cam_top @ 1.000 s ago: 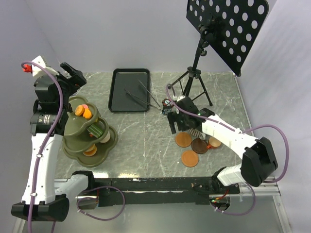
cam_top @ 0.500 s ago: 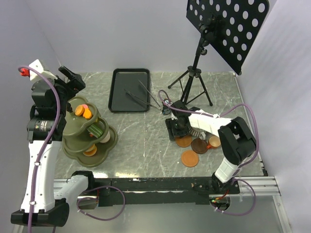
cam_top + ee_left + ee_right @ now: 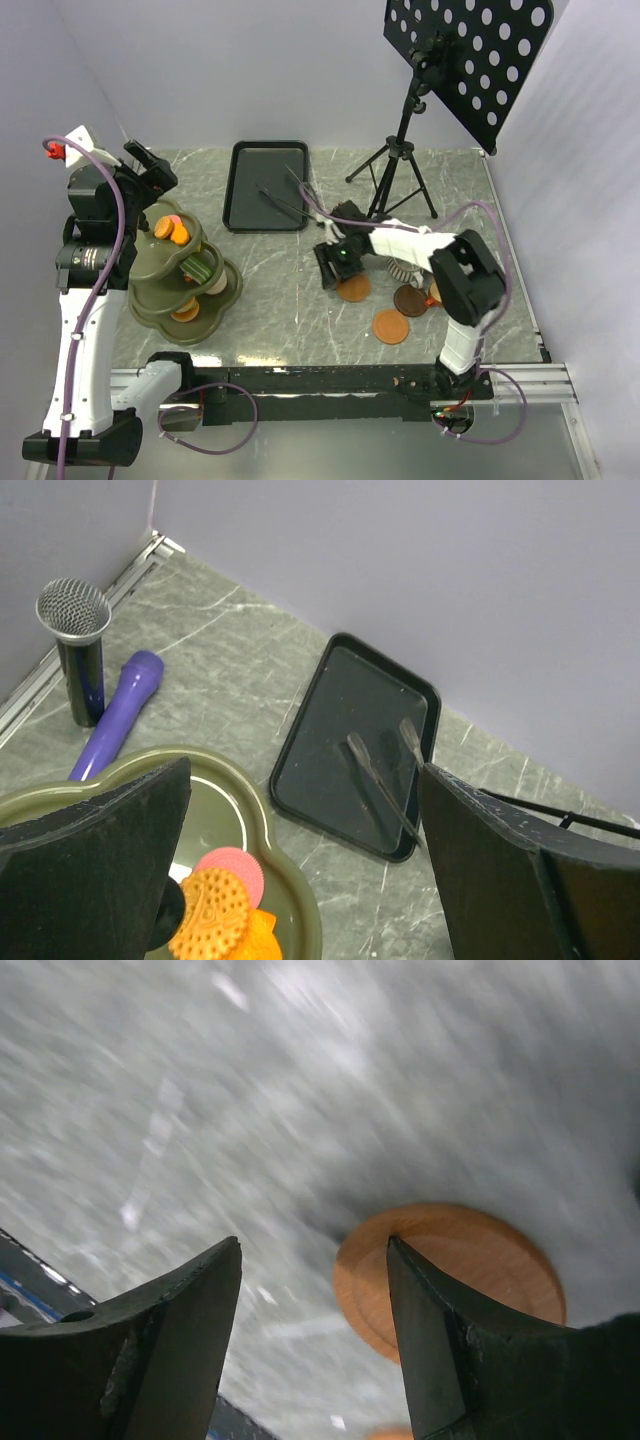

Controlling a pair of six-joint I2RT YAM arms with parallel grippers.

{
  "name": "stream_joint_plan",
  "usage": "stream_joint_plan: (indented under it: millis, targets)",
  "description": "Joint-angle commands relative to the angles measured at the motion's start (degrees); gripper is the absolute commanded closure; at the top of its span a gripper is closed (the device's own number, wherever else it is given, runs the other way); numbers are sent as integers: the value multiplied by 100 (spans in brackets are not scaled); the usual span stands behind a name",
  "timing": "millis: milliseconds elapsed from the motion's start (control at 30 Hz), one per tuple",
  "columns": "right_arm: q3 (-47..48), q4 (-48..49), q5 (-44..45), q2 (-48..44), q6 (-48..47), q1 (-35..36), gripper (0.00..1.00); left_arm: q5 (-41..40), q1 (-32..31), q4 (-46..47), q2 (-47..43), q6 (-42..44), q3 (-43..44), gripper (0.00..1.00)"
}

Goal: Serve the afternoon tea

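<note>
Donuts (image 3: 175, 231) sit on the green stand (image 3: 150, 265) and saucers (image 3: 390, 326) lie bare on the tabletop (image 3: 280, 295), so serving looks barely started; the left claw (image 3: 152, 168) is spread wide, holding nothing, and the right claw, part open, is dragging an orange saucer.

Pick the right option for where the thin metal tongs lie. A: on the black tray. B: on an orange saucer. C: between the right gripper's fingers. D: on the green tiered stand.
A: the left wrist view shows the tongs lying on the black tray, with nothing gripping them.
</note>
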Motion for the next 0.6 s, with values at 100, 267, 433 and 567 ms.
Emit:
stream_joint_plan:
  millis: [100, 267, 433, 567]
  targets:
    - [1445, 277, -545, 1058, -282, 562, 33, -66, 23, -241, -203, 152, 24, 0]
    - [2227, 400, -449, 1656, -71, 966, 34, -75, 22, -302, -352, 240, -151, 0]
    - [2729, 585, -308, 2078, 245, 1178, 36, 22, 31, -320, -475, 205, -274, 0]
    - [2773, 936, -281, 2219, 351, 1204, 37, -4, 22, -311, -511, 213, -318, 0]
